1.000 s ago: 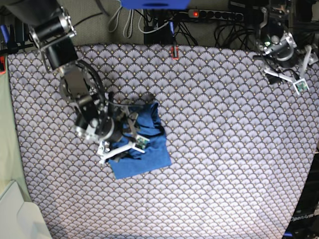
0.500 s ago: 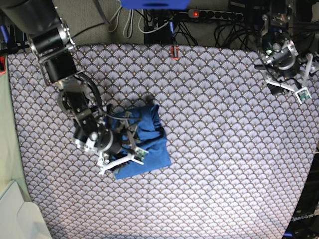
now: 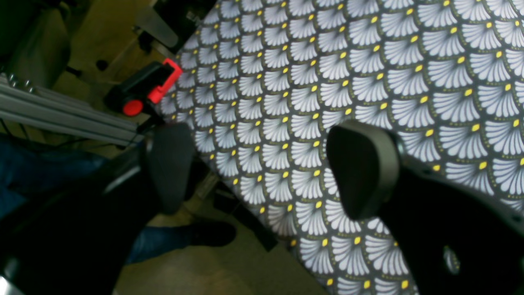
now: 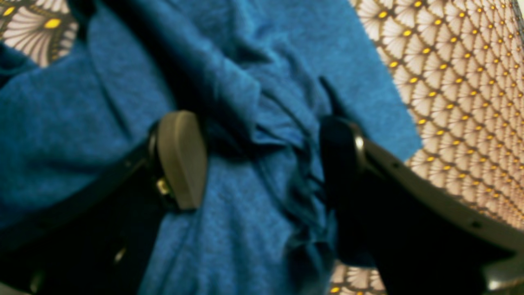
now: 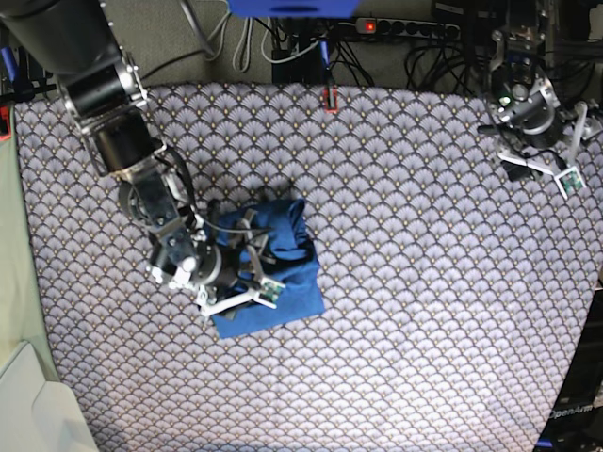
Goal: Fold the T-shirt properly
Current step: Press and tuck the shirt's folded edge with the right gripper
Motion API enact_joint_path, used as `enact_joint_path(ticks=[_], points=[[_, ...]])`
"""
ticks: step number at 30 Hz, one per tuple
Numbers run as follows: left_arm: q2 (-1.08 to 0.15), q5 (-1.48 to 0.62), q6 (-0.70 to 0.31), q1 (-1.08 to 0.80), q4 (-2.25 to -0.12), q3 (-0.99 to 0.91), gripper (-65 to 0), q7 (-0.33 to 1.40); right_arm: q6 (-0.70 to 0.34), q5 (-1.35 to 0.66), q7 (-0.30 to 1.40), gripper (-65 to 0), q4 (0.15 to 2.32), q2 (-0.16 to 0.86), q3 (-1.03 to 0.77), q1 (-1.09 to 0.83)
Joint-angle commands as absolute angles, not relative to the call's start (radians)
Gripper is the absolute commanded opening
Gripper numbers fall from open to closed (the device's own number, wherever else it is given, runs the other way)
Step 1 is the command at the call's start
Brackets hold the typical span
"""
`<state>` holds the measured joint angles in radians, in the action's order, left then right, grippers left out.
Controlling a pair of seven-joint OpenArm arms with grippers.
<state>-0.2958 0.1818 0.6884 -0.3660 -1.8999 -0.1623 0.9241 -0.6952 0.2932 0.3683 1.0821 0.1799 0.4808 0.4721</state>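
The T-shirt lies as a small, rumpled blue bundle left of the table's middle. In the right wrist view the T-shirt fills most of the picture, creased and bunched. My right gripper hangs low over the bundle and is open. Its fingers stand wide apart with folds of blue cloth lying between them, and I cannot tell if they touch it. My left gripper is far off at the table's back right corner, open, with nothing between its fingers. It hangs over the patterned cloth.
A scale-patterned cloth covers the table. A red clamp sits on the far edge, and a red clamp shows at the table corner. Cables and a power strip lie behind. A white bin stands front left. A person's shoe is beside the corner.
My right arm has slid a little toward the near edge over the shirt, and the bundle's far part has drawn in tighter. The left gripper has barely shifted.
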Motion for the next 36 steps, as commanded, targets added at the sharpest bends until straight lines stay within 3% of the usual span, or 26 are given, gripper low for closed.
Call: enact_joint_path(ticks=[1,12,22,31,36], points=[[-0.305,0.2,0.698,-0.361,-1.917,-0.168,-12.0,0.908,-0.698,0.289,0.338,-21.8,1.096,0.176,0.479,0.503],[-0.305,0.2,0.698,-0.36,-1.914,-0.168,-12.0,0.908,-0.698,0.289,0.302,-22.5,0.967,0.15,0.542,0.581],[-0.305,0.2,0.698,-0.361,-1.913,-0.168,-12.0,0.908,-0.698,0.289,0.234,-40.9,0.932,0.142,0.542,0.61],[-0.305,0.208,0.698,-0.36,-1.913,-0.12,-12.0,0.905,-0.698,0.289,0.232,-51.7,0.931,0.142,0.542,0.628],[-0.305,0.208,0.698,-0.36,-1.911,-0.093,-12.0,0.903,-0.698,0.291,0.193,-52.8,0.931,0.125,0.539,0.628]])
